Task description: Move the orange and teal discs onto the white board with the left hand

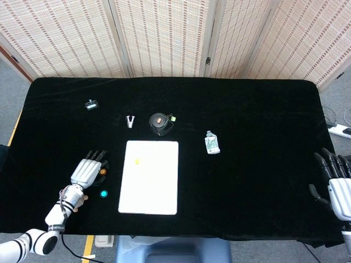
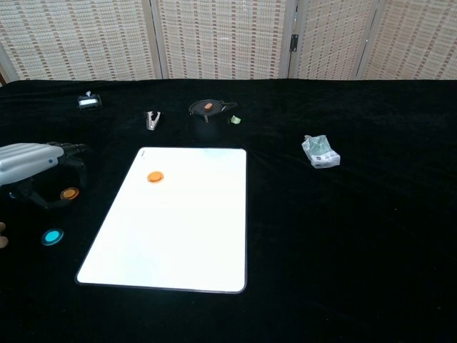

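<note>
The white board (image 1: 149, 177) (image 2: 178, 221) lies in the middle of the black table with one orange disc (image 1: 137, 161) (image 2: 155, 176) on its far left part. Left of the board, a second orange disc (image 1: 102, 172) (image 2: 69, 193) lies on the cloth, and a teal disc (image 1: 103, 193) (image 2: 51, 236) lies nearer the front edge. My left hand (image 1: 85, 171) (image 2: 32, 163) arches over the loose orange disc, which shows between the thumb and the bent fingers; it holds nothing. My right hand (image 1: 337, 183) hovers above the table at the far right edge, fingers apart, empty.
Behind the board stand a black round pot with an orange top (image 1: 159, 123) (image 2: 207, 109), a small metal clip (image 1: 130, 121) (image 2: 153, 119) and a small dark device (image 1: 91, 104) (image 2: 88, 102). A crumpled packet (image 1: 211, 142) (image 2: 319, 152) lies right of the board.
</note>
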Motion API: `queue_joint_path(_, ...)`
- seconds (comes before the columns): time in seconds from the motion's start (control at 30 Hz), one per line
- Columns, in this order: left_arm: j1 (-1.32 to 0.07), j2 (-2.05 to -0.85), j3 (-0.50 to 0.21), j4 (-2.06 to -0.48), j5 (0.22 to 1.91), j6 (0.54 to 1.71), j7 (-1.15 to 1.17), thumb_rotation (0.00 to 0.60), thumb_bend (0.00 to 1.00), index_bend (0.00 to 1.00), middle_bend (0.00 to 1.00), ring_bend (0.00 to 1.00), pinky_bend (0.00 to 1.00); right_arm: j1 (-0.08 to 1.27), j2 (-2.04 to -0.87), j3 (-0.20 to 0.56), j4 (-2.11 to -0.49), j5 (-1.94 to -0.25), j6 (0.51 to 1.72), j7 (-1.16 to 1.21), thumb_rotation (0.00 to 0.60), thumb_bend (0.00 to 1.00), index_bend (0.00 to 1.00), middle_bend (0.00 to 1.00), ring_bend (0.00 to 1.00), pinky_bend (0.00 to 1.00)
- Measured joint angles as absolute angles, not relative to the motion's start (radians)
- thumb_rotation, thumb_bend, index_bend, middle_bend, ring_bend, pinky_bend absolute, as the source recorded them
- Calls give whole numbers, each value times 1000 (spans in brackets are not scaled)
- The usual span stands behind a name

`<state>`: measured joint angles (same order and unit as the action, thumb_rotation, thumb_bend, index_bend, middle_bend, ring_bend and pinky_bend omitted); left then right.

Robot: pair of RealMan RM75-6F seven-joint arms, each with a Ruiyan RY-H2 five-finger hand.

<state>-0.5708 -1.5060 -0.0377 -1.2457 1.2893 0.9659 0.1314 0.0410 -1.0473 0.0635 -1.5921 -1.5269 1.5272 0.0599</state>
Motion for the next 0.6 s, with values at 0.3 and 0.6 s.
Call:
queue_joint_path(0.3, -567, -1511, -45, -1224, 1277, 948, 127, 600, 437, 428, 75, 0, 0, 41, -1049, 64, -1590, -1527, 1529, 61, 600, 426, 0, 0, 0, 0)
queue_joint_path(0.6, -567, -1525, -53, -1200, 1275, 940, 119, 600, 442, 478, 75, 0, 0, 38, -1049, 64, -1587, -1524, 1530, 65, 600, 425, 0, 0, 0, 0)
